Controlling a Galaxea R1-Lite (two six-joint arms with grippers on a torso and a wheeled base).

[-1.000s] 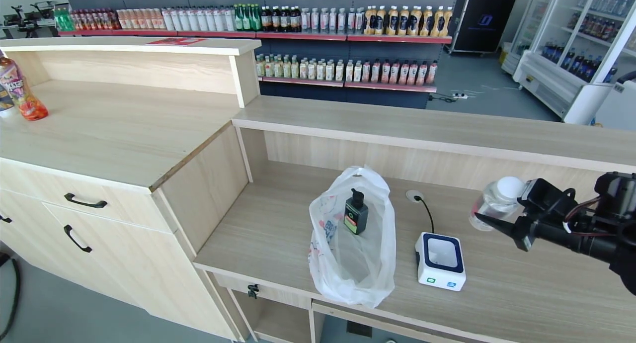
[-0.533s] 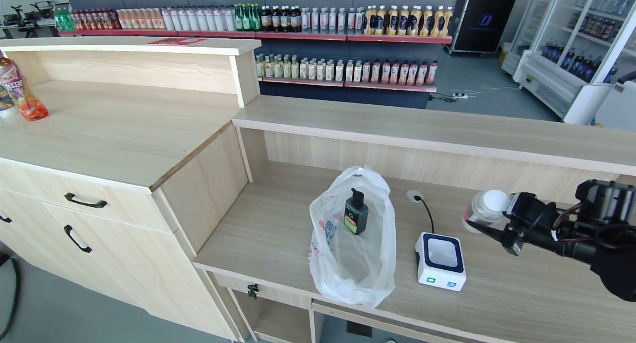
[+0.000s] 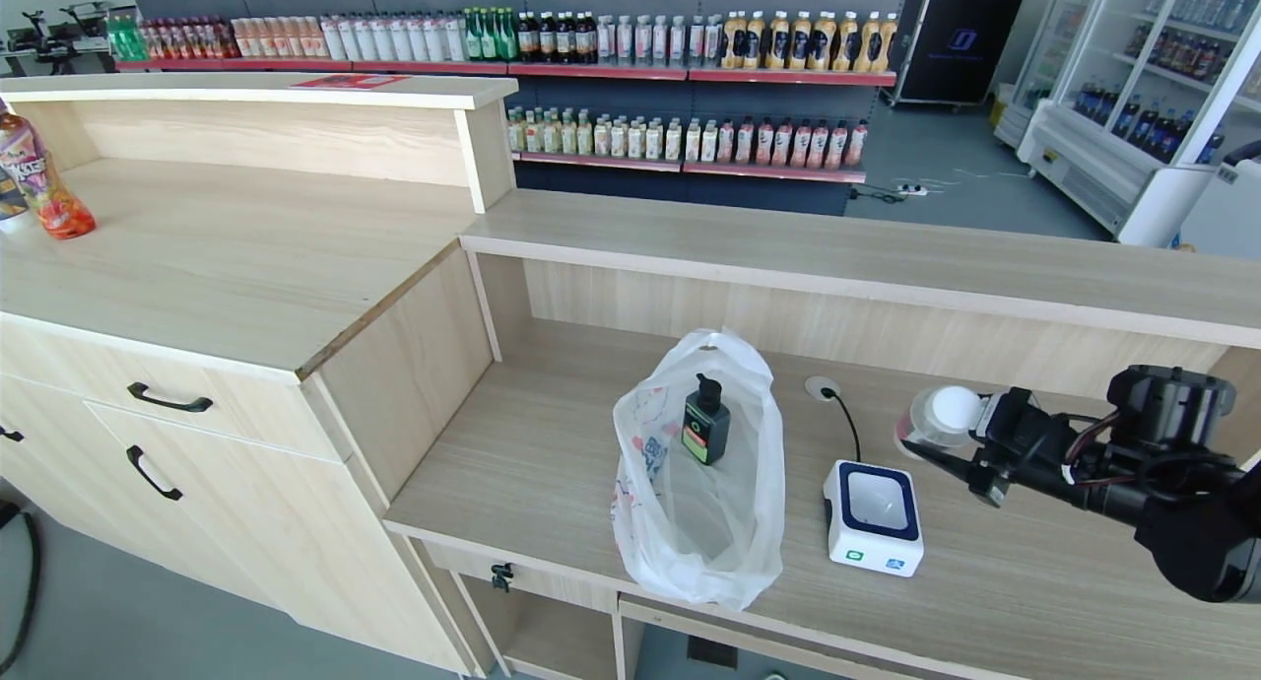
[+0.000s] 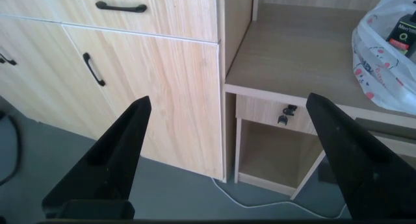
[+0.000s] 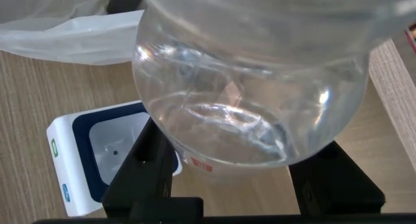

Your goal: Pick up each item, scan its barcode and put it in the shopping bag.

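Bottle (image 3: pixel 948 411), clear with a white cap, sits clenched in the right claw (image 3: pixel 931 432), held roughly upright, tilted, in the air above the counter (image 3: pixel 1034 581), near the scanner (image 3: pixel 874 517) but off to its right and back, not over the window. In the right wrist view the round clear body lies between the dark fingers, with the scanner below and to one side. Step in hand, by judgement: the scan, with pick-up done and no read yet. Next move calls for bringing the bottle over the scanner glass with the barcode facing down; a small red-and-white tag (image 5: pixel 201 165) shows on the underside, but whether that is the barcode cannot be told, so a wrist roll may be needed. After that it goes left to the bag (image 3: pixel 640 443), which stands open just beside the scanner with a dark bottle (image 3: pixel 705 426) already inside; the drop should clear the rim and that item. Clear smooth plastic looks slippery, so the grip should stay firm while turning. Left claw (image 4: pixel 227 102) hangs released, well above counter level, holding nothing. Orange bottle (image 3: pixel 39 182) waits on the upper counter (image 3: pixel 227 266), well apart, likely the next pick.
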